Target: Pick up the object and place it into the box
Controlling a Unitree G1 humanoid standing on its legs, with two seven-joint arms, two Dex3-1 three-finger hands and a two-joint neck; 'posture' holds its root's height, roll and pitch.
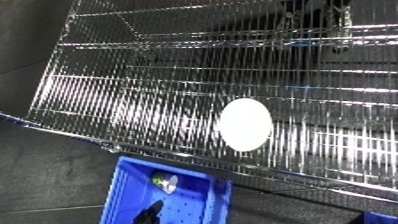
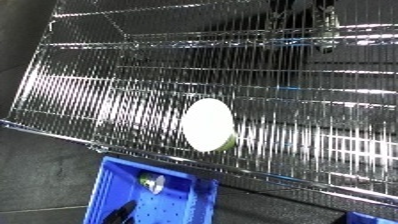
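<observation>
A white, oval, smooth-surfaced object (image 1: 243,124) lies on a shiny wire-grid metal shelf (image 1: 133,85), at the centre right of the frame and close to the shelf's near edge. Below it, at the lower left of the frame, stands a blue plastic bin (image 1: 122,192) that already holds a small grey-and-green item (image 1: 164,182). Only the tip of a black robot gripper shows over the bin in both views, so whether its fingers are wide or closed cannot be told. The step in hand appears to be the reach and pickup, not yet begun. The object's long axis runs nearly top to bottom in the frame, leaning slightly, with its lower end towards the bin. A good grasp would likely come from above, fingers and thumb across the narrower width and not along the length, since the surface looks rounded and may roll or slip on the wires. The bin lies near, just past the shelf edge.
</observation>
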